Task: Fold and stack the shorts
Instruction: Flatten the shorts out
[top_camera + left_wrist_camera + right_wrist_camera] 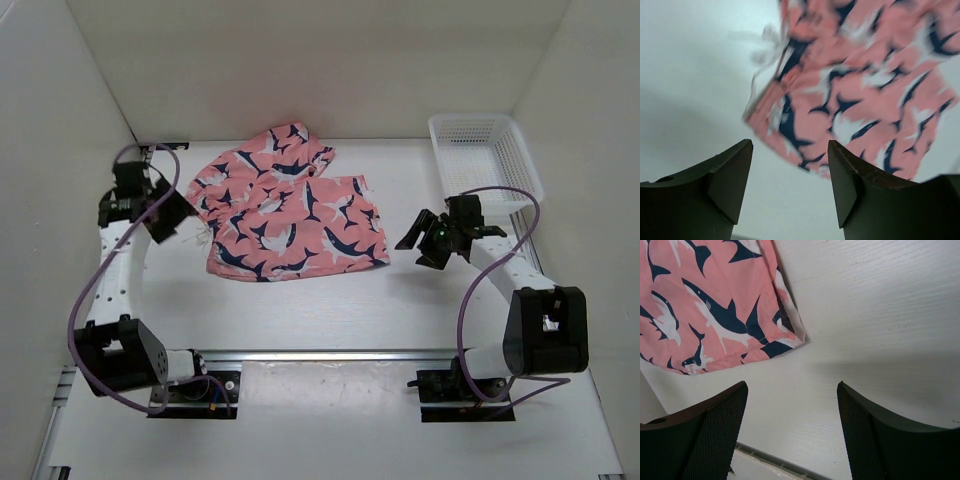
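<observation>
Arms: two, the left arm [118,265] and the right arm [500,268], bolted at the near edge of the table [330,310].
Cables: two, both purple, one cable [85,290] looped along each arm.
Shorts: one rumpled pink shark-print heap [290,205] lay on the table toward the back, between the two claws. It was a single pair.
Basket: one, white mesh [500,135], stood at the back right, apart from the shorts.
Left claw [172,218]: just beside the shorts' left edge, jaws well apart, gripping nothing.
Right claw [418,248]: near the shorts' right hem, not touching it, jaws parted and empty.
Top view only: the basket, both arms and the heap's whole outline.
Left wrist and top views: the white drawstring [765,42], blurred, at the waistband edge.
Right wrist and top views: the hem corner lying flat, bare table under the open fingers [715,430].
</observation>
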